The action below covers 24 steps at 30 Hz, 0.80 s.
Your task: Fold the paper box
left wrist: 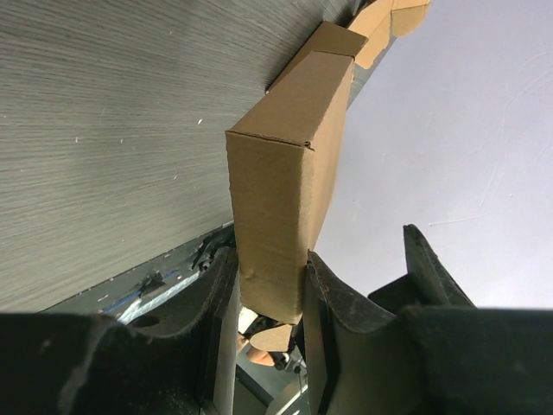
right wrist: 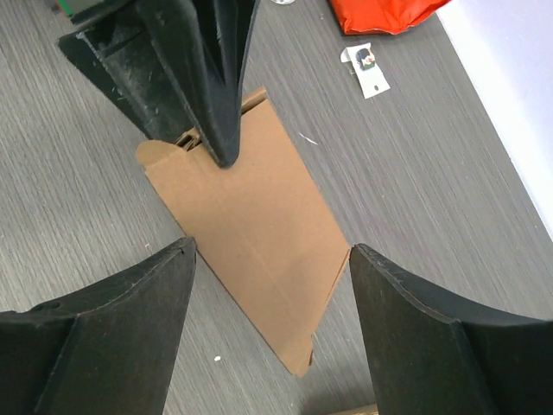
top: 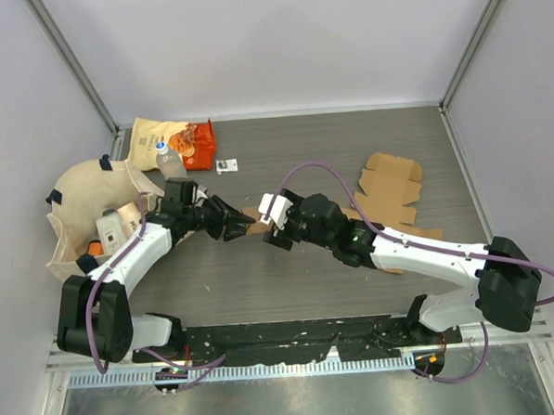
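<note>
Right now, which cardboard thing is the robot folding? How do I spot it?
Look at the middle of the grey table. The paper box is the small brown folded-up one there, pinched in the left gripper. The other cardboard lies flat and unfolded further right, with nothing holding it.

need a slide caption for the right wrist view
Open right gripper faces the brown paper box while the left gripper pinches its far end.
</note>
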Each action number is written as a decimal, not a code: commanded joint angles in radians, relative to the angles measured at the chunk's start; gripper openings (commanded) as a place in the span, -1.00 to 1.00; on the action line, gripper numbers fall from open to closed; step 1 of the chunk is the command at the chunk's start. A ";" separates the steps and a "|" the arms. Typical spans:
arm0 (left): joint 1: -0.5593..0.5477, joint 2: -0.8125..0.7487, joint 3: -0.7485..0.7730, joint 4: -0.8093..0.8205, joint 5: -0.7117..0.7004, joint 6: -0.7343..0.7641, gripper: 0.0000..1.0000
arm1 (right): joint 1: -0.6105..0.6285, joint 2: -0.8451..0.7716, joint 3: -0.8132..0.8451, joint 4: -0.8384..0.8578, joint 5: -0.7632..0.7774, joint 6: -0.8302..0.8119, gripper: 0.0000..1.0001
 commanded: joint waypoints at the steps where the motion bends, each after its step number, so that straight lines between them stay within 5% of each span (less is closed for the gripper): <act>1: 0.013 -0.030 0.008 0.000 0.056 -0.028 -0.86 | 0.025 -0.007 -0.040 0.106 0.005 -0.023 0.54; 8: 0.013 -0.025 0.013 0.009 0.066 -0.043 -0.86 | 0.086 0.061 -0.029 0.135 0.096 -0.087 0.49; 15: 0.013 -0.033 0.007 0.009 0.073 -0.050 -0.86 | 0.143 0.170 -0.112 0.423 0.390 -0.245 0.43; 24: 0.013 -0.045 -0.001 0.011 0.067 -0.041 -0.81 | 0.186 0.220 -0.184 0.672 0.501 -0.368 -0.16</act>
